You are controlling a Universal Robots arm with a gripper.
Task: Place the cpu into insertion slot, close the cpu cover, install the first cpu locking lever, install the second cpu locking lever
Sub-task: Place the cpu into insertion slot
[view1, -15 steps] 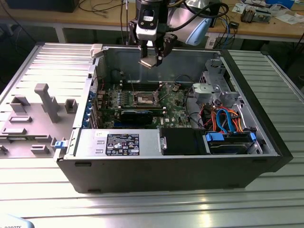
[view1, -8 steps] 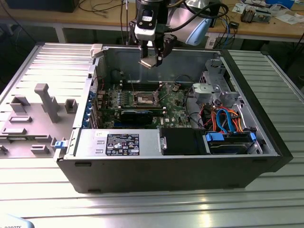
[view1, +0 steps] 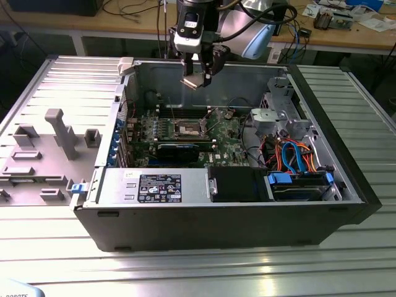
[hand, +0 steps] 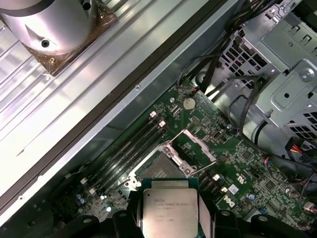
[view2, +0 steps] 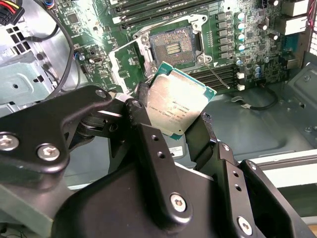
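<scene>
My gripper [view1: 196, 77] hangs above the open computer case, shut on the cpu [view1: 193, 82], a flat square chip with a dull silver top. In both wrist views the black fingers [view2: 140, 106] clamp two opposite edges of the cpu [view2: 179, 103] [hand: 170, 210], which is tilted. The insertion slot [view1: 187, 129] [view2: 173, 46] lies uncovered on the green board, well below the chip and apart from it. Its dark centre is bare. The cpu cover [view2: 125, 63] [hand: 197, 148] stands swung up beside the slot. A thin wire lever [view2: 216, 75] sticks out next to the slot.
Long memory slots [view2: 148, 10] flank the socket. A black card [view1: 178, 150] lies in front of it. A metal drive cage [view1: 281, 114] with blue and orange cables [view1: 297, 158] fills the exterior view's right. A grey fixture plate [view1: 49, 142] sits left of the case.
</scene>
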